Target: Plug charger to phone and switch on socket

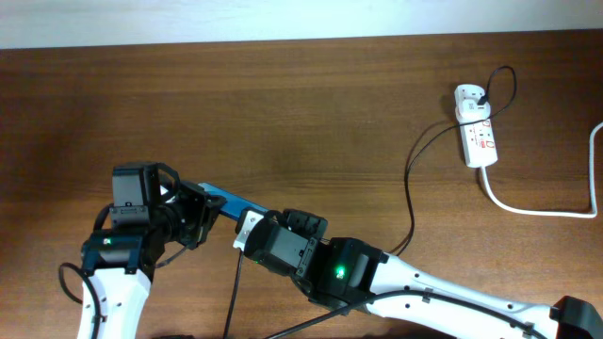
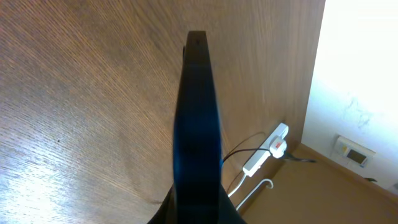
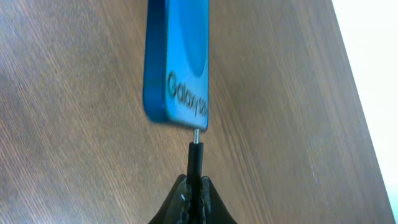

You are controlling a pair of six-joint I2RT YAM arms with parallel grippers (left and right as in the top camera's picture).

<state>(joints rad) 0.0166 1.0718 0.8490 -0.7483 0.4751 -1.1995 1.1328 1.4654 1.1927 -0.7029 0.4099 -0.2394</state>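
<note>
The phone point(image 3: 177, 56) is held up above the left of the tabletop point(image 1: 311, 113), turned on its edge and pinched at one end by the left pincer point(image 2: 198, 211). The right pincer point(image 3: 193, 193) is pressed together on the plug of the charger point(image 3: 196, 158). The plug's bare metal tip just meets the phone's free end.

The main risk is misalignment. The tip touches the end towards one corner rather than the middle, and I cannot see the port. If the tip is off the opening, pushing could bend it or skate it along the casing. A push could also slide the phone through the left pincer's grip, since only one end is held. The plug may rotate between the fingers, which grip only a short length of it.

The cable point(image 1: 411, 188) runs from under the right arm to the socket point(image 1: 476, 127) at the far right. A tug on it could drag the socket or loosen the adapter. The switch is well apart from both arms, so reaching it means letting go of something first.

The phone face reads "Galaxy S8", though the last characters are blurred. The socket's print is too small to read.
</note>
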